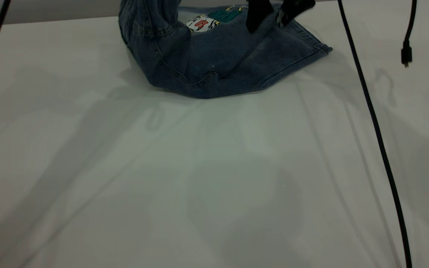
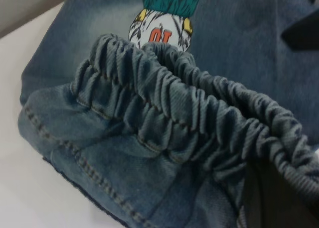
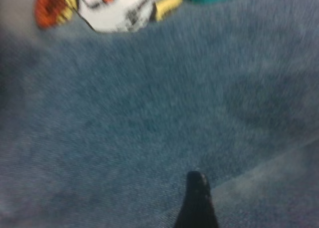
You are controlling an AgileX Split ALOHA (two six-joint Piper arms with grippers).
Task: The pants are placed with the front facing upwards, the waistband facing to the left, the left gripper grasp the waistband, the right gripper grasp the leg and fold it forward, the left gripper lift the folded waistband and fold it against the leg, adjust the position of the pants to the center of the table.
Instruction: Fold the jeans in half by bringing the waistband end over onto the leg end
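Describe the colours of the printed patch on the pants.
The patch on the pants is white with red, yellow and teal-green; it shows best in the left wrist view.

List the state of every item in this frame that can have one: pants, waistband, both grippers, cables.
pants: partly folded, waist end raised off the table, cuff end lying flat.
waistband: gathered, lifted, bunched up at the exterior view's top left.
right gripper: fingers spread, above the leg near the cuff.
left gripper: at the waistband, partly visible in the left wrist view.
hanging cable: dangling, plug end unconnected.
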